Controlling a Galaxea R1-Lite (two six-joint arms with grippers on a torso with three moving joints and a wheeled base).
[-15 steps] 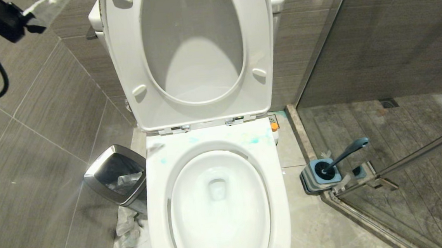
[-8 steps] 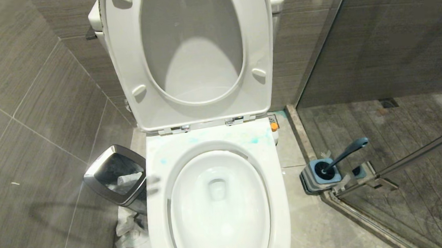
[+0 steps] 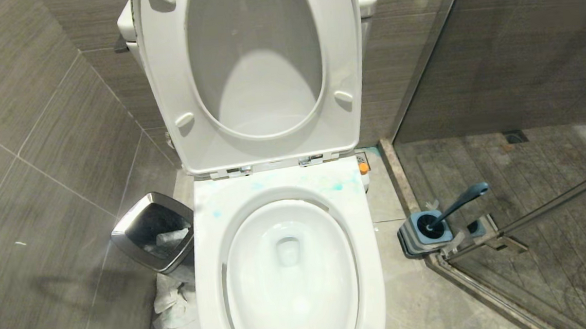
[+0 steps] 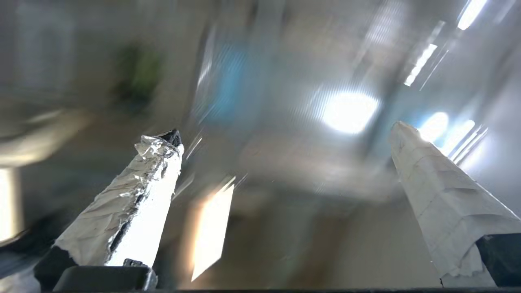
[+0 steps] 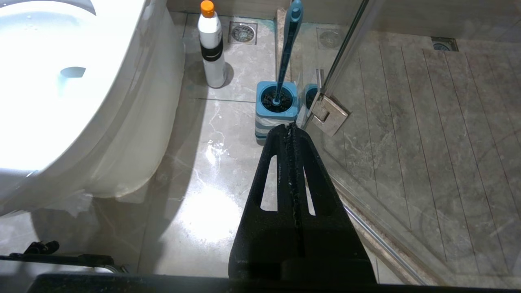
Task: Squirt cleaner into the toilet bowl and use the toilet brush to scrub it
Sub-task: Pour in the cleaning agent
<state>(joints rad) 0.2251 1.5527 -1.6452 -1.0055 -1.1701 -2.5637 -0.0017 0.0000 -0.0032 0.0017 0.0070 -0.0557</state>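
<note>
Head view shows the left arm gone from the upper left corner it occupied a second ago; its left gripper, jaws wide and empty, swings clear. Cleaner smears the toilet bowl rim. The toilet brush waits in its holder, the closed right gripper near it: scrubbing likely follows.

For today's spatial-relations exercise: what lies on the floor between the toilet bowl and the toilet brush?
In the right wrist view, a white bottle with an orange cap stands between the toilet bowl and the toilet brush; otherwise there is only floor tile and a drain.
</note>
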